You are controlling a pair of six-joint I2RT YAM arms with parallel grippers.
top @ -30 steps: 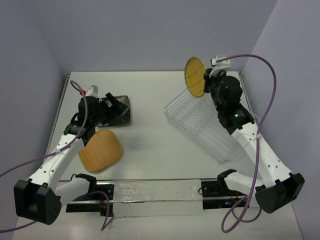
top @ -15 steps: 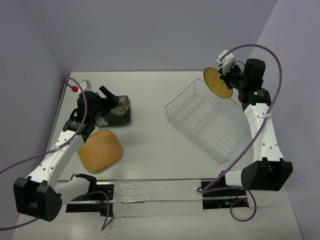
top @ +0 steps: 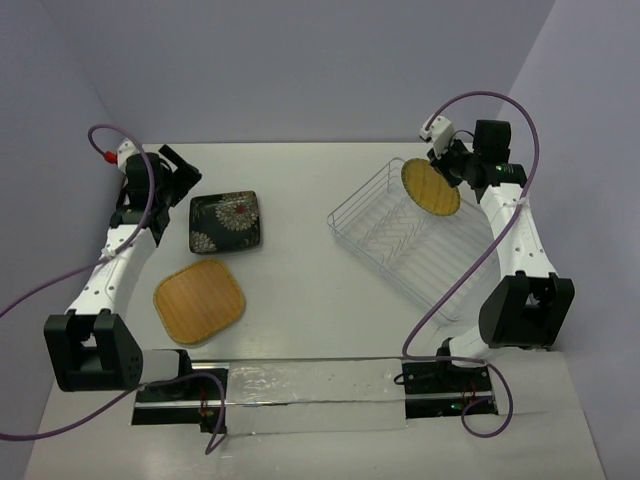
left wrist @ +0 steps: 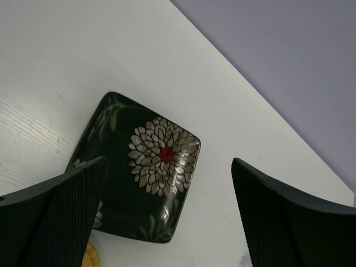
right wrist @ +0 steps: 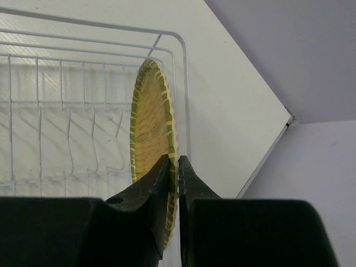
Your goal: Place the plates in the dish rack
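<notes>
My right gripper (top: 455,168) is shut on the rim of the round woven yellow plate (top: 430,187) and holds it on edge over the far right end of the wire dish rack (top: 375,238). In the right wrist view the plate (right wrist: 146,119) stands upright between my fingers (right wrist: 158,178), by the rack's wire rim (right wrist: 184,94). The black flowered plate (top: 226,222) and the tan wooden plate (top: 199,301) lie flat on the table at the left. My left gripper (top: 172,170) is open and empty, raised behind the black plate (left wrist: 139,167).
The table's back edge and the purple walls are close behind both grippers. The rack sits diagonally on the right half. A clear strip (top: 310,385) and the arm bases run along the near edge.
My left gripper has pulled back and up to the far left, away from the black plate, which now lies flat. My right gripper has lowered the woven plate toward the rack's far end.
</notes>
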